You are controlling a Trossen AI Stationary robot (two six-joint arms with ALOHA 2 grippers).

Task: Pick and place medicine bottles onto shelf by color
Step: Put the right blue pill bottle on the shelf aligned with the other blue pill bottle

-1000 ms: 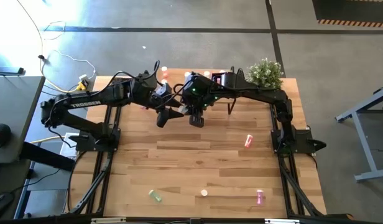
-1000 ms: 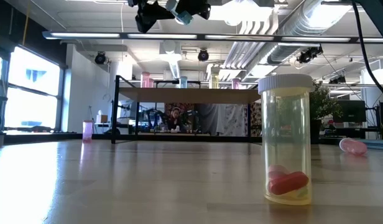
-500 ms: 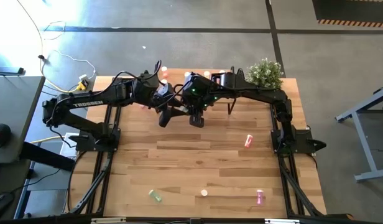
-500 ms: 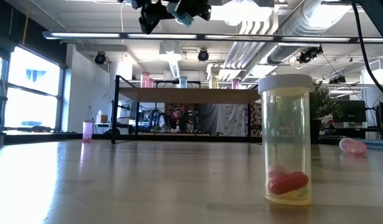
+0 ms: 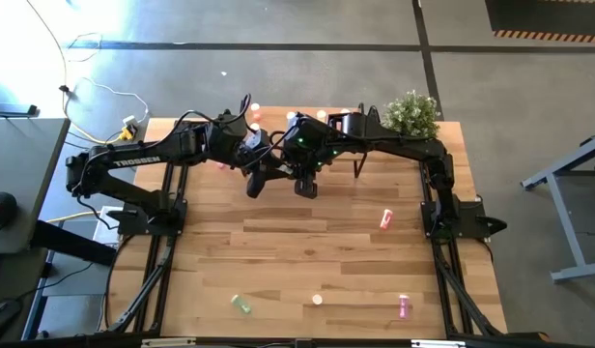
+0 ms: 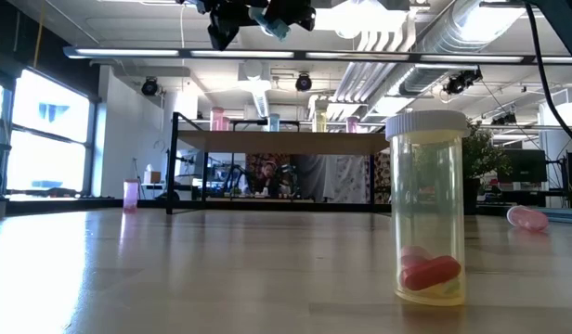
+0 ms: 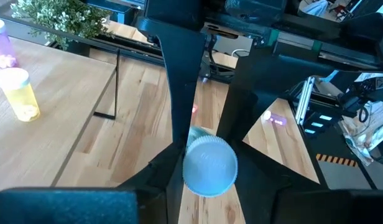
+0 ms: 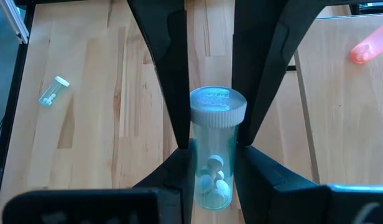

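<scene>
both arms are raised above the rear middle of the table [image 5: 307, 251], their grippers close together in front of the shelf [image 6: 286, 142]. the left gripper [image 7: 207, 134] is seen closed on a pale-capped bottle [image 7: 208, 167], the cap lying between its two fingers [image 7: 182, 93]; the bottle's colour cannot be told in that view. the right gripper [image 8: 210, 106] is closed on a clear bluish bottle [image 8: 215, 152] with small white pills inside, its fingers [image 8: 173, 81] pressed against the bottle's sides just under the cap. in the low view both grippers are cut by the top edge.

several bottles are stood on the shelf top: in the low view a pink one [image 6: 217, 119] at the left end, others pale, yellow and pink along it. elsewhere on the table are noted: a red bottle [image 5: 385, 219] lying towards the right side, a green bottle [image 5: 241, 304] lying near the front left, a pink bottle [image 5: 404, 305] lying near the front right, and a yellow bottle [image 6: 426, 206] standing upright at the front middle, red and pale capsules in its base. a potted plant [image 5: 410, 113] is placed at the rear right corner, just beside the shelf
</scene>
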